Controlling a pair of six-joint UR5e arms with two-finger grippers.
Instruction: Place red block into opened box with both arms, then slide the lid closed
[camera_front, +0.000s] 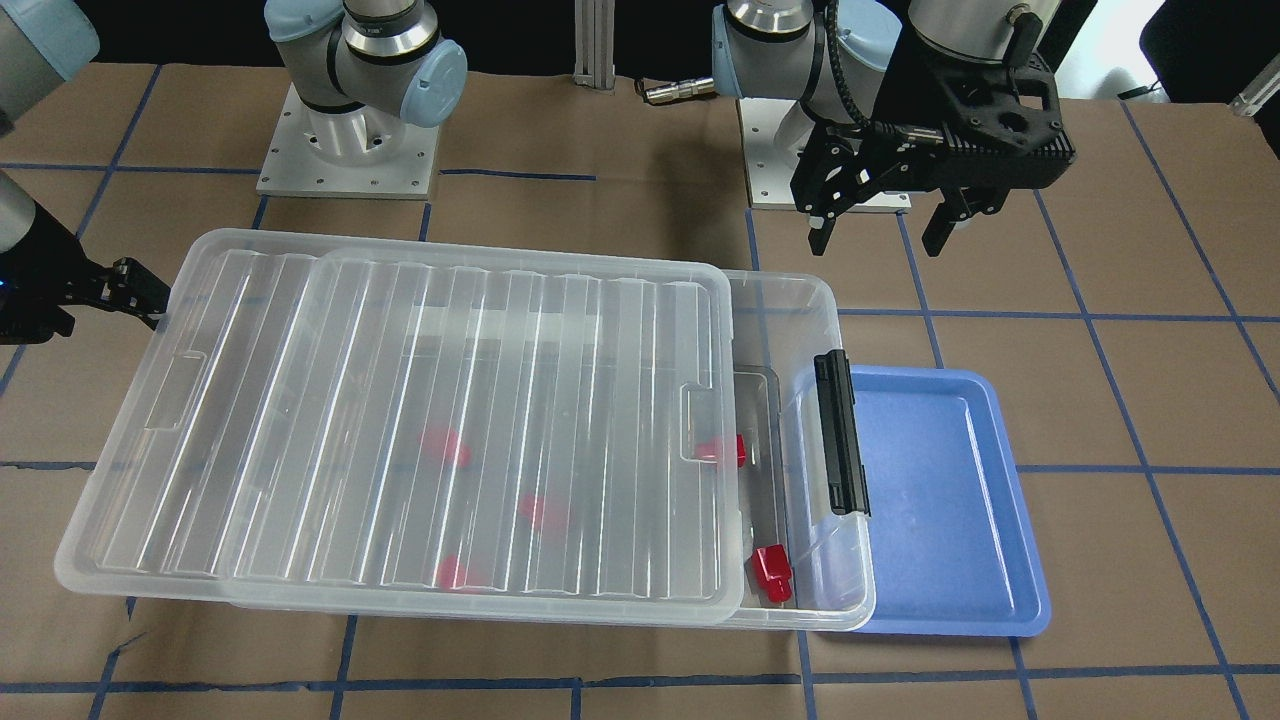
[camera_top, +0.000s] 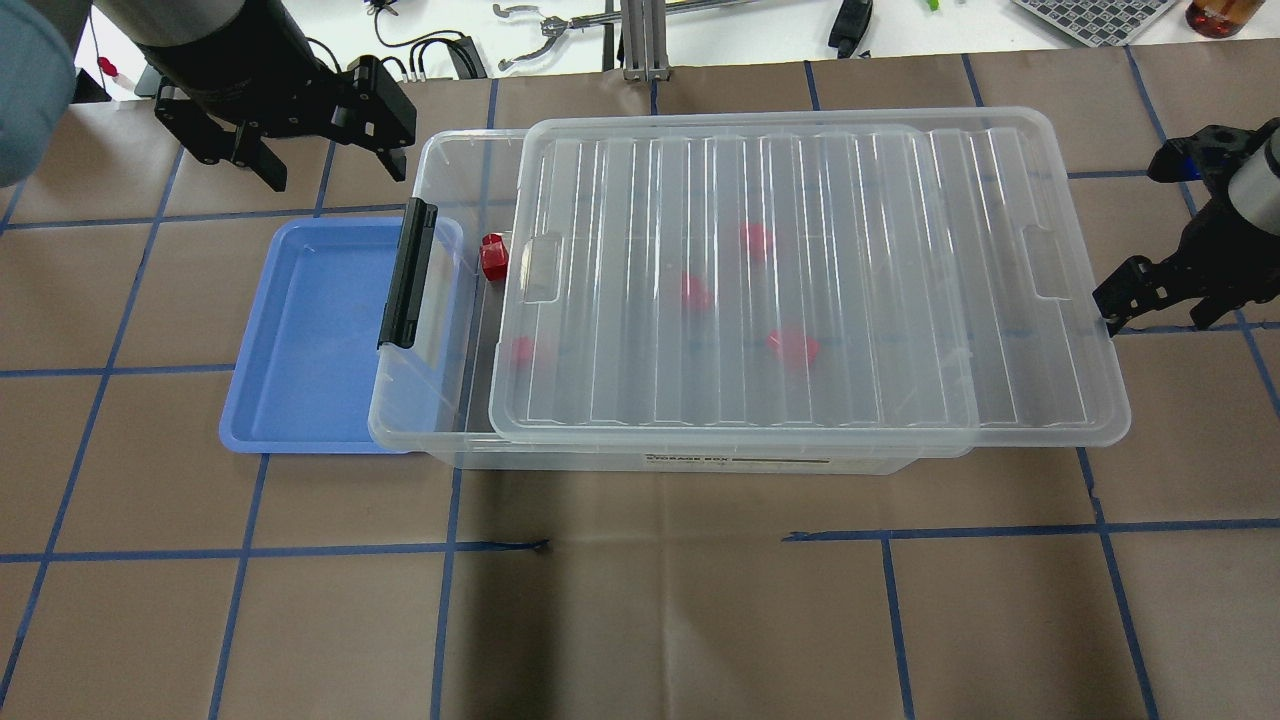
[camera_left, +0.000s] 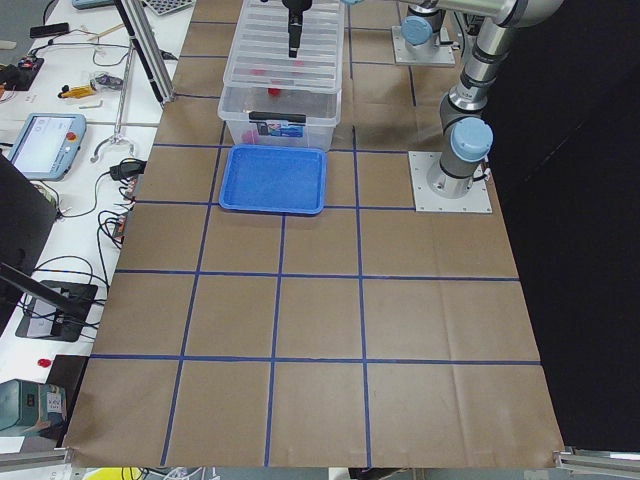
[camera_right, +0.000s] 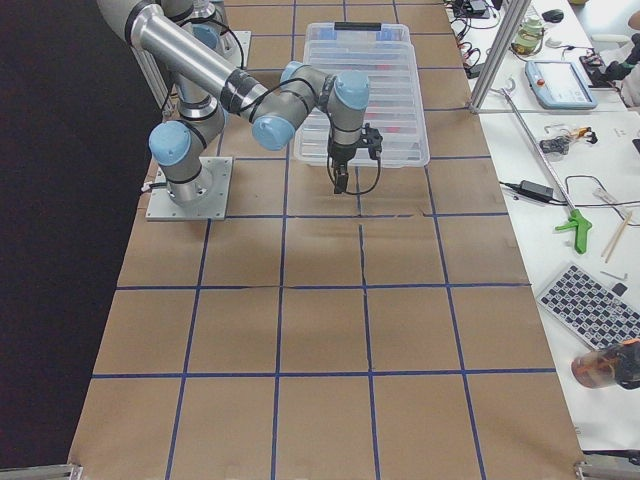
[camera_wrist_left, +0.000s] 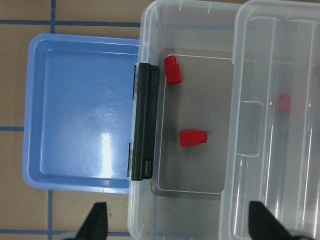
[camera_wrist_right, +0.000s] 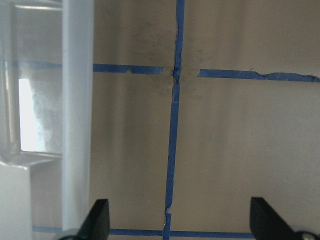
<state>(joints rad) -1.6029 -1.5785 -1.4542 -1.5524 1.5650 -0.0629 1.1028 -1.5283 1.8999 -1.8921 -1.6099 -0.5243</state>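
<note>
Blocks of red plastic are scattered inside the box (camera_top: 430, 400), which is set on the paper-covered table (camera_top: 640, 620). One red block (camera_wrist_left: 172, 70) is seen uncovered just beside the box's black bar (camera_wrist_left: 145, 120). A second (camera_wrist_left: 193, 138) is laid on its side between that bar and the edge of the lid (camera_top: 800, 300), and three more are made out dimly through the lid. The lid is rested on the box's rim but is offset away from the black-bar end, so that it overhangs the opposite short end and a strip by the bar is uncovered. The left gripper (camera_front: 880, 240) is held raised near the box's black-bar end, its fingers spread apart and nothing gripped. The right gripper (camera_wrist_right: 180, 220) is positioned low just beside the overhanging end of the lid, its fingers likewise spread wide with nothing between them. A blue tray (camera_top: 310, 330) is placed against the box's black-bar end.
</note>
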